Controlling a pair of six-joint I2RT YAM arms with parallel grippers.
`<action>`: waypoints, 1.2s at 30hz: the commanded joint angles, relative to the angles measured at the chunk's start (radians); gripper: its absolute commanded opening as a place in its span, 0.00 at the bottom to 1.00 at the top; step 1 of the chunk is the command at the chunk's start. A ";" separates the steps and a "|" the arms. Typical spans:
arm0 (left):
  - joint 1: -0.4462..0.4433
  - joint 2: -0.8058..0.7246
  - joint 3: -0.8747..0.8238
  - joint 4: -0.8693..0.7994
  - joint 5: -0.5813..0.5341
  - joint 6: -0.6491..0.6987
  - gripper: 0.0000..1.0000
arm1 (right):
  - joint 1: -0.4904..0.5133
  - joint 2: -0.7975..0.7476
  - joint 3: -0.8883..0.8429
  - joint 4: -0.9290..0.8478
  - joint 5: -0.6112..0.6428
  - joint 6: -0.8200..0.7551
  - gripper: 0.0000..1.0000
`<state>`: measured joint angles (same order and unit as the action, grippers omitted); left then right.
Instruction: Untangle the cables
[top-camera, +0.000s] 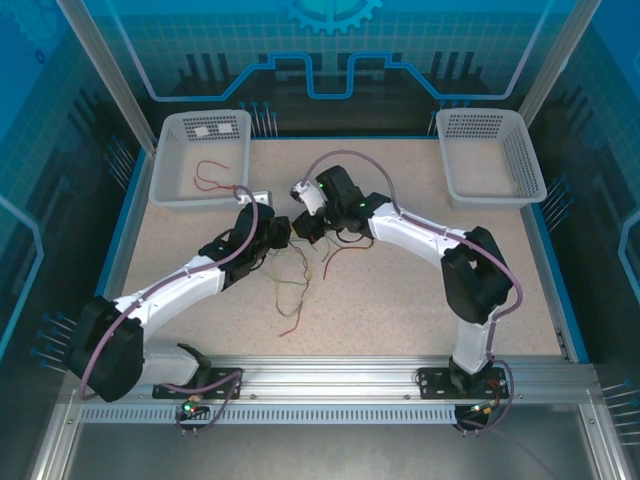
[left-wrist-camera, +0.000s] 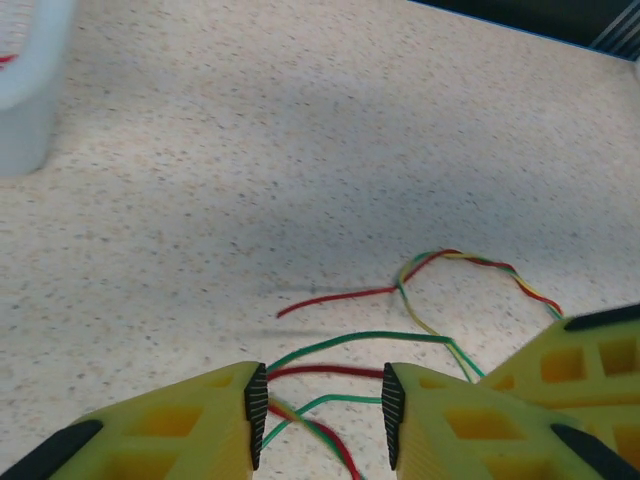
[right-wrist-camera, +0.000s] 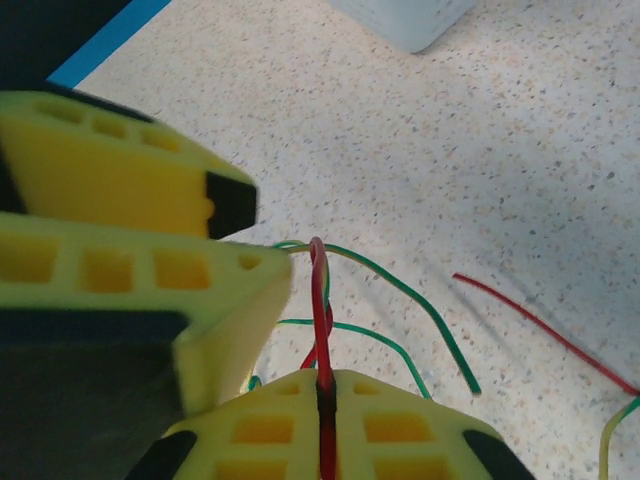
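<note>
The cables (top-camera: 298, 272) lie as a loose red, yellow and green tangle on the speckled table, just in front of both grippers. My left gripper (top-camera: 281, 236) (left-wrist-camera: 322, 410) is open and well above them. A red cable (left-wrist-camera: 325, 372) and green cables (left-wrist-camera: 345, 402) run across the gap between its yellow fingers (left-wrist-camera: 415, 420). My right gripper (top-camera: 304, 228) (right-wrist-camera: 326, 385) sits close beside it, shut on a red cable (right-wrist-camera: 320, 290) that rises in a taut loop from its jaws. Green cables (right-wrist-camera: 420, 300) trail away beneath that loop. A twisted stretch of cables (left-wrist-camera: 450, 258) lies further out.
A white basket (top-camera: 172, 160) at the back left holds a red cable (top-camera: 212, 178). Another white basket (top-camera: 525, 165) stands at the back right. The left gripper's yellow fingers (right-wrist-camera: 130, 200) crowd the right wrist view. A loose red cable (right-wrist-camera: 540, 330) lies to the right.
</note>
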<state>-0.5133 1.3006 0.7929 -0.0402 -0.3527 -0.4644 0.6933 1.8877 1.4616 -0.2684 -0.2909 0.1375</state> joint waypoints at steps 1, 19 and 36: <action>-0.009 0.002 0.009 0.024 0.008 0.012 0.39 | 0.008 0.054 0.040 0.022 0.051 0.057 0.38; -0.126 0.242 0.299 -0.151 0.086 0.162 0.54 | -0.208 -0.286 -0.356 0.164 0.151 0.254 0.81; -0.137 0.307 0.287 -0.083 0.087 0.130 0.54 | -0.273 -0.042 -0.200 -0.321 0.464 0.329 0.67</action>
<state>-0.6445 1.5955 1.0821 -0.1257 -0.2573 -0.3405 0.3981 1.7798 1.1816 -0.4850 0.0532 0.4808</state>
